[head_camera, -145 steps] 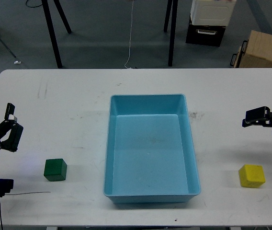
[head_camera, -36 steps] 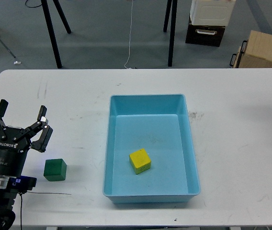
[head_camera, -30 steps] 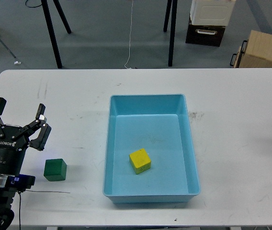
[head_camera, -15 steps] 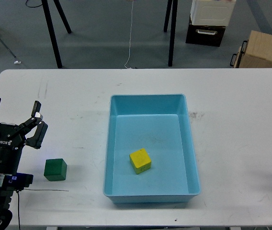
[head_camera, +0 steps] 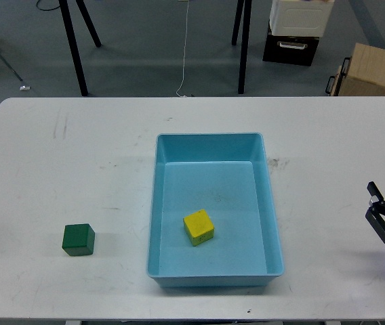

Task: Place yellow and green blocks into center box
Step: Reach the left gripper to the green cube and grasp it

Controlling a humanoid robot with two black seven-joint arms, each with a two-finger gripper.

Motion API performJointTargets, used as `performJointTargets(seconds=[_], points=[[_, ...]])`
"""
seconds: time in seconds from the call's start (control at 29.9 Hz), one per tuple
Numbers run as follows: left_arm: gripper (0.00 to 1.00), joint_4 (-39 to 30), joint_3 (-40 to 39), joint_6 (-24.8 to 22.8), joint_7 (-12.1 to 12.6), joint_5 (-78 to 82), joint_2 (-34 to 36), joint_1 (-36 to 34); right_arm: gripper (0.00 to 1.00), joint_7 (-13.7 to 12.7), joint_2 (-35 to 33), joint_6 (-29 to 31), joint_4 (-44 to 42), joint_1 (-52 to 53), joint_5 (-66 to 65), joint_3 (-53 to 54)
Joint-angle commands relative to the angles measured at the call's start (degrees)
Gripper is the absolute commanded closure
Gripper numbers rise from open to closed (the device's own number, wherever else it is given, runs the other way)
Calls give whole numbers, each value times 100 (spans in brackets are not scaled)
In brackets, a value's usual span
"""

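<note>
Yellow block (head_camera: 198, 227) lies in the blue center box (head_camera: 272, 223), 1 green block (head_camera: 78, 239) waits on the bench (head_camera: 77, 156), left tool unseen, right tool (head_camera: 381, 220) at the edge, grip untellable.

The white worktop (head_camera: 111, 149) has a few dark scuffs, mostly near the far left corner and around the middle. Past its far edge it's grey floor with two pairs of black stand legs (head_camera: 74, 44), one toward the left and another (head_camera: 243, 40) near the center. A thin white cable (head_camera: 184, 47) runs down the floor between them. Beyond the far right corner there's a white and black case (head_camera: 294, 30), and a brown wooden cabinet (head_camera: 375, 71) just right of that.
</note>
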Motion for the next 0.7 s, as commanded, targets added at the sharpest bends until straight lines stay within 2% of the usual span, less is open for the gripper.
performJointTargets(seconds=[0.0,0.17,0.23,0.3,0.4,0.47,0.6,0.67], points=[[0,263,171,0,120,5,1459,-82,0,18,76,5,-27,36,0,0],[0,175,1032,0,120,93,3411,-169,0,62,383,14,-18,54,0,35],[0,53,1436,0,120,521,4149,-519,0,62,410,31,-9,54,0,9],[0,-166,2076,0,120,1171,4564,-1063,0,62,410,40,-9,54,0,-9],[0,-650,3289,0,120,2191,4671,-2135,0,54,410,40,-18,54,0,-26],[0,-861,4412,0,138,2850,4671,-2952,0,45,401,40,-9,54,0,-61],[0,-845,6995,0,190,3958,4224,-4903,0,45,401,49,0,63,0,-202],[0,-810,8418,0,313,4380,3978,-5895,0,45,401,49,-9,63,0,-237]])
